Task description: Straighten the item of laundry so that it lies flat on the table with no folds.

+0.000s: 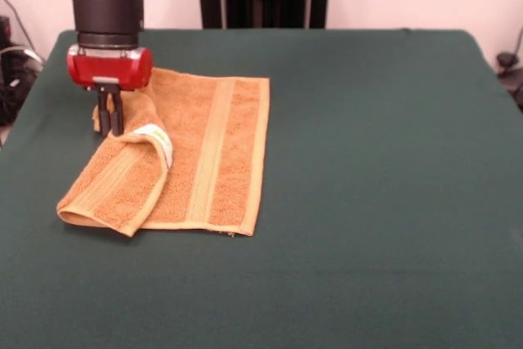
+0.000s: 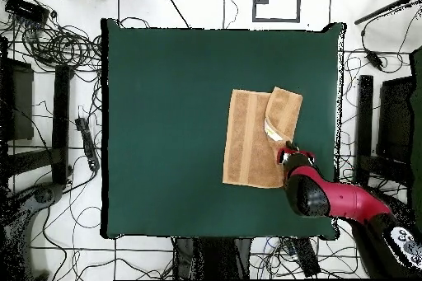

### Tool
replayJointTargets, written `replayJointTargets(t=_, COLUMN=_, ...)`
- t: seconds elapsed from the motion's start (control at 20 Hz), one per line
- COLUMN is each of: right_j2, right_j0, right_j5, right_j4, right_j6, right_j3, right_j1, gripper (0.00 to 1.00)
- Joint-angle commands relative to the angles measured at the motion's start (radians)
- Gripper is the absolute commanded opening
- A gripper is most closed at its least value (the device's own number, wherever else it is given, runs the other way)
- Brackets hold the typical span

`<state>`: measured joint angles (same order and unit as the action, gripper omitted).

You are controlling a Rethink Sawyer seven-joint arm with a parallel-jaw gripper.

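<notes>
Currently, the towel [image 1: 184,153] is being seen lying on the table [image 1: 368,161], toward the left side in the front view and near the edge closest to the robot. Most of it is lying flat, but one end is being held doubled over: a flap [image 1: 114,185] is lying folded back on the rest, with the small white label [image 1: 159,140] showing at the flap's free edge.

The gripper [image 1: 110,124] is being held low at the folded part, its two dark fingers [image 1: 117,112] standing close together; cloth appears to be pinched between them, though the contact itself is being partly hidden by the towel's rise. In the overhead view the gripper [image 2: 288,152] is being shown at the towel's folded corner beside the label.

The terry is being judged soft, light and limp, with enough nap to drag on the green cloth rather than slide freely. A hold is best being taken at the free edge of the flap, near its woven band [image 1: 110,179], so that the doubled end can be drawn outward. If too much is being lifted at once, the whole towel is likely to be dragged.
</notes>
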<state>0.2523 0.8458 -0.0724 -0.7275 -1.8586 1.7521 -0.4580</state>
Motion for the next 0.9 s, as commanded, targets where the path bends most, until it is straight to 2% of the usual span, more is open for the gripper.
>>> replayJointTargets(t=0.05, right_j2=-0.134, right_j0=-0.238, right_j5=0.332, right_j4=0.095, right_j6=-0.113, right_j3=0.067, right_j1=0.023, gripper=0.00)
replayJointTargets(t=0.2, right_j2=-0.251, right_j0=-0.330, right_j5=0.322, right_j4=0.146, right_j6=-0.179, right_j3=0.068, right_j1=0.024, gripper=0.00)
replayJointTargets(t=0.55, right_j2=-0.390, right_j0=-0.442, right_j5=0.306, right_j4=0.266, right_j6=-0.253, right_j3=0.084, right_j1=0.050, gripper=0.00)
replayJointTargets(t=0.9, right_j2=-0.640, right_j0=-0.660, right_j5=0.081, right_j4=0.423, right_j6=-0.409, right_j3=0.084, right_j1=0.142, gripper=0.00)
